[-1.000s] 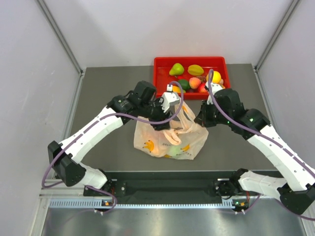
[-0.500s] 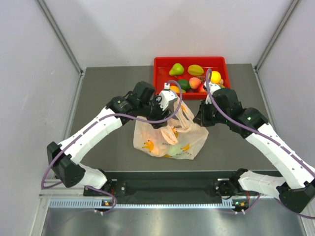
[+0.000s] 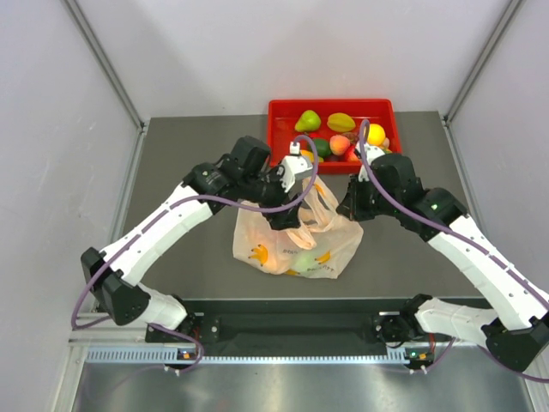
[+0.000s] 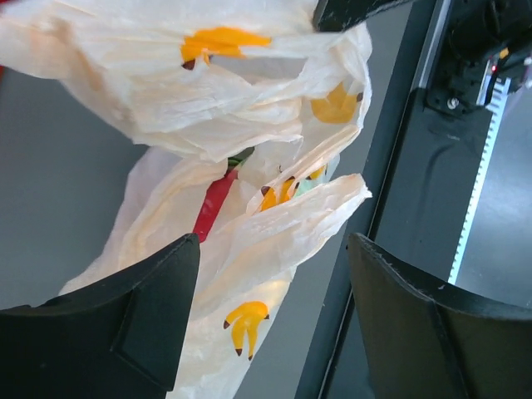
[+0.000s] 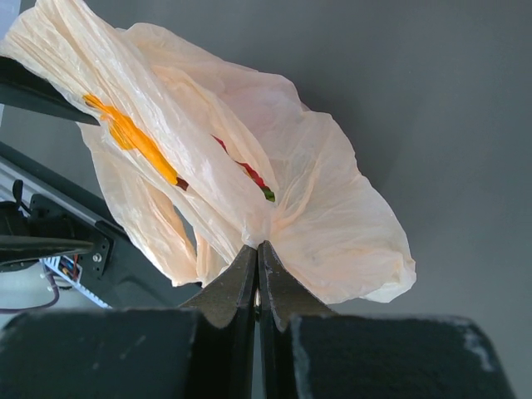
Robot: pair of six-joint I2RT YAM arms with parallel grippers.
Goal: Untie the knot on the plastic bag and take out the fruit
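Observation:
The plastic bag (image 3: pixel 296 245) lies crumpled at mid-table, pale peach with yellow banana prints. My left gripper (image 4: pixel 274 241) hangs open over its left side, a fold of bag (image 4: pixel 283 224) between the wide-apart fingers but not pinched. My right gripper (image 5: pixel 258 246) is shut on a bunched edge of the bag (image 5: pixel 332 199) at its right side, holding it up. Red and green fruit (image 4: pixel 214 204) shows through the bag's mouth, also in the right wrist view (image 5: pixel 256 179). A green fruit (image 3: pixel 304 260) glows through the plastic. No knot shows in any view.
A red tray (image 3: pixel 279 112) with several loose toy fruits (image 3: pixel 340 122) stands at the back of the table, just behind both grippers. The black rail (image 3: pixel 292 326) with the arm bases runs along the near edge. White walls close in both sides.
The left wrist has shifted slightly up and toward the tray, and the bag's upper loop has moved a little with it. The right arm has stayed put, still pinching the bag.

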